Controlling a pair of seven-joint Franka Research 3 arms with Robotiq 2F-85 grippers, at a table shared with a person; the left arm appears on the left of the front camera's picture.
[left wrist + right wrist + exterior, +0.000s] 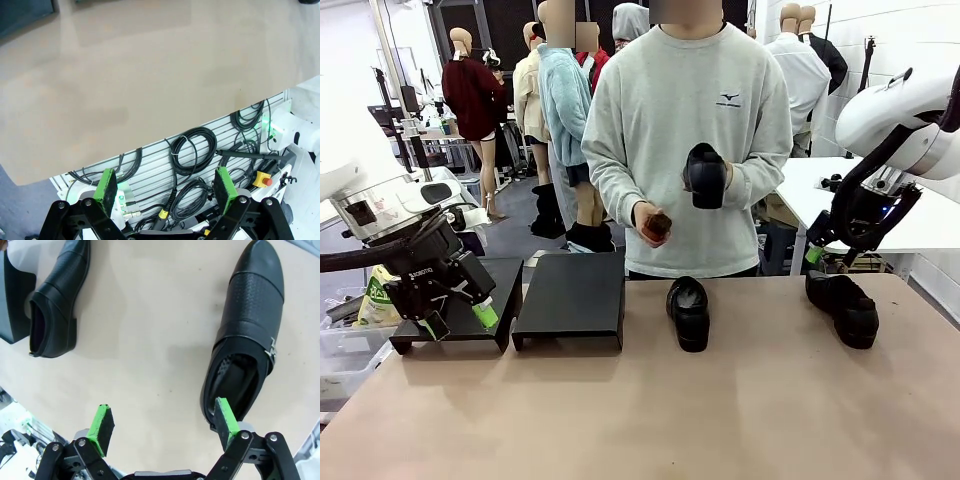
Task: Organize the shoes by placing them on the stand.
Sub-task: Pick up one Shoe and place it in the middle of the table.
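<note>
Grippers stand spread and empty: the left gripper (460, 315) near left by the stands (570, 295), the right gripper (162, 422) at the heel of a buckled shoe (247, 335) on the right. Its glossy leather looks stiff, light and slick, so pinch the heel collar. A plain shoe (689, 312) lies mid-table.

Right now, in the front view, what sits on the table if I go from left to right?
two black stands → middle shoe → right-hand shoe

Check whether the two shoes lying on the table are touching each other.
Apart. The right wrist view shows a wide strip of bare table between the buckled shoe and the other shoe.
</note>
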